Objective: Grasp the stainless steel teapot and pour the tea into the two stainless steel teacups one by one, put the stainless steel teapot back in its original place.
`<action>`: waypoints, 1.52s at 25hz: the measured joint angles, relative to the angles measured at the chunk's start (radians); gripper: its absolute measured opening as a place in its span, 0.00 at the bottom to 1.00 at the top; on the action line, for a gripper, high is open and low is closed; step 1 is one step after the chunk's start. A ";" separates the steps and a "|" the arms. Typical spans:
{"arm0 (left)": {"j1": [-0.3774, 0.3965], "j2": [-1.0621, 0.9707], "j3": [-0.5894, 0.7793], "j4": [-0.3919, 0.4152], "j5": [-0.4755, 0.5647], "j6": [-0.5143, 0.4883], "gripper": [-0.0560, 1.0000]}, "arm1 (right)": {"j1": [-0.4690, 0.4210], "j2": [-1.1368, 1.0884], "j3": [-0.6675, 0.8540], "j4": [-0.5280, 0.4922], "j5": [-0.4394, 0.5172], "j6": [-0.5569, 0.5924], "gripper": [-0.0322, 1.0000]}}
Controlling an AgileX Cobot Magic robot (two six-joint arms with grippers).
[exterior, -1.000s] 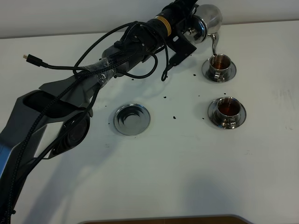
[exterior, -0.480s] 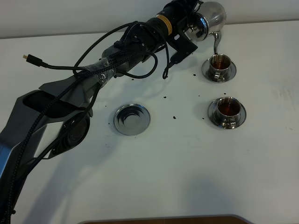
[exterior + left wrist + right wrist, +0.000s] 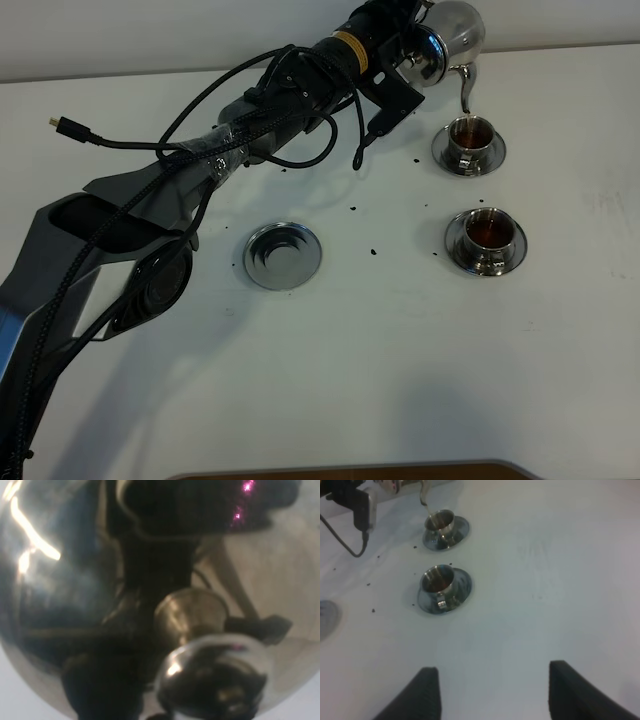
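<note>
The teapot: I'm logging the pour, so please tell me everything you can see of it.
The teapot is a shiny, mirror-like rounded steel pot with a thin curved spout and a lid knob. It hangs in the air, tipped spout-down over the farther teacup, which holds brown tea. The left tool is shut on its handle side; nothing else touches it. Whether tea is flowing is too small to tell.

Left wrist view gives us just a blurry close-up of the stainless steel teapot (image 3: 75,580), with its edges running out of frame. From up high, the left gripper (image 3: 412,42) has its fingertips lost between wrist and pot. The right wrist view cuts off most of the teapot, the right gripper (image 3: 492,680) fingers and half the empty saucer (image 3: 326,617). The dark specks (image 3: 372,251) are too tiny for us to tell.
</note>
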 joint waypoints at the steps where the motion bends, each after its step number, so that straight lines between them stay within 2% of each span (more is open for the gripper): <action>1: 0.000 0.000 0.000 0.000 0.000 0.000 0.28 | 0.000 0.000 0.000 0.000 0.000 0.000 0.50; 21: 0.000 0.012 0.000 -0.025 0.045 0.001 0.28 | 0.000 0.000 0.000 0.000 0.000 0.000 0.50; 27: 0.000 0.029 0.001 -0.025 0.045 0.029 0.28 | 0.000 0.000 0.000 0.000 0.000 0.000 0.50; 38: -0.001 0.029 0.001 -0.025 -0.023 0.089 0.28 | 0.000 0.000 0.000 0.000 0.000 0.000 0.50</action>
